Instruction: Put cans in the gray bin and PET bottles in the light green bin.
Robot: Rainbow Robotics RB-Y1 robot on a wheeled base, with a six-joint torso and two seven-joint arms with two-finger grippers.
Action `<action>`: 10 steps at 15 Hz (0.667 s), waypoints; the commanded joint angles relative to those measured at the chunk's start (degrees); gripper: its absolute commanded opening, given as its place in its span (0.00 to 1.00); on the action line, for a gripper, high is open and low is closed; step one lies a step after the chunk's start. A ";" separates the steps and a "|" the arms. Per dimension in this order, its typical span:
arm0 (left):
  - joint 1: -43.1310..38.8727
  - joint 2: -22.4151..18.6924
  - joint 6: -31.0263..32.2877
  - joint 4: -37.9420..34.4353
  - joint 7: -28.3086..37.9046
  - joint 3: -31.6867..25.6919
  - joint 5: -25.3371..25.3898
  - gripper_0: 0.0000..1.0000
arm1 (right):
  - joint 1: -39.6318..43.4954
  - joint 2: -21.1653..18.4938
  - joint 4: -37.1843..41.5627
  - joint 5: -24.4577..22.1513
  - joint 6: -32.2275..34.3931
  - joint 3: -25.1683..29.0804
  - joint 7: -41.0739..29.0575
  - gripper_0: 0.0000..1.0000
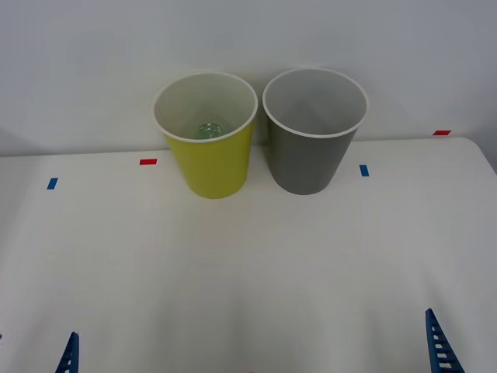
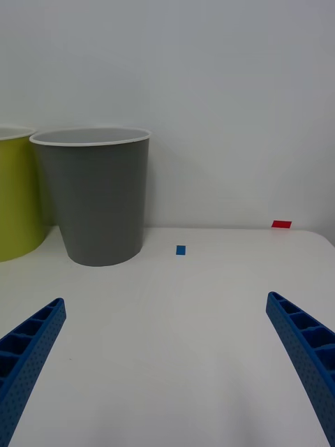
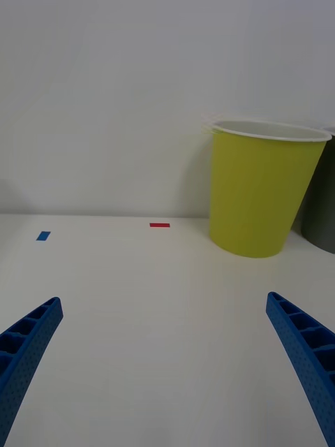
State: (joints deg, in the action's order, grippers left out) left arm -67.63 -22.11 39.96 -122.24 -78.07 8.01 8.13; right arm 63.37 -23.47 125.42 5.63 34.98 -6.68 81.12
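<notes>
The light green bin stands upright at the back of the white table, touching the gray bin on its right. At the bottom of the light green bin lies a clear greenish round thing, apparently a PET bottle seen end-on. The gray bin's inside looks bare, and cans are out of view. My left gripper is open near the front left, well short of the light green bin. My right gripper is open near the front right, facing the gray bin. Both hold nothing.
Small tape marks lie on the table: red and blue on the left, blue and red on the right. A white wall rises just behind the bins. The table's right corner rounds off near the red mark.
</notes>
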 commanded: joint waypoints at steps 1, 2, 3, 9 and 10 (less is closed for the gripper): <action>-1.10 0.49 0.04 -0.01 -0.33 0.08 -0.22 1.00 | 0.00 0.00 0.00 0.00 0.00 0.00 0.00 1.00; -1.18 0.49 0.04 -0.01 -0.42 0.08 -0.22 1.00 | 0.00 0.00 0.00 0.00 0.00 0.00 0.00 1.00; -1.18 0.49 0.04 -0.01 -0.42 0.08 -0.22 1.00 | 0.00 0.00 0.00 0.00 0.00 0.00 0.00 1.00; -1.18 0.49 0.04 -0.01 -0.42 0.08 -0.22 1.00 | 0.00 0.00 0.00 0.00 0.00 0.00 0.00 1.00; -1.18 0.49 0.04 -0.01 -0.42 0.08 -0.22 1.00 | 0.00 0.00 0.00 0.00 0.00 0.00 0.00 1.00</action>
State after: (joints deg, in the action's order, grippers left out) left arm -68.82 -21.63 40.01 -122.25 -78.48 8.09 7.91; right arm 63.37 -23.47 125.42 5.63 34.98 -6.68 81.12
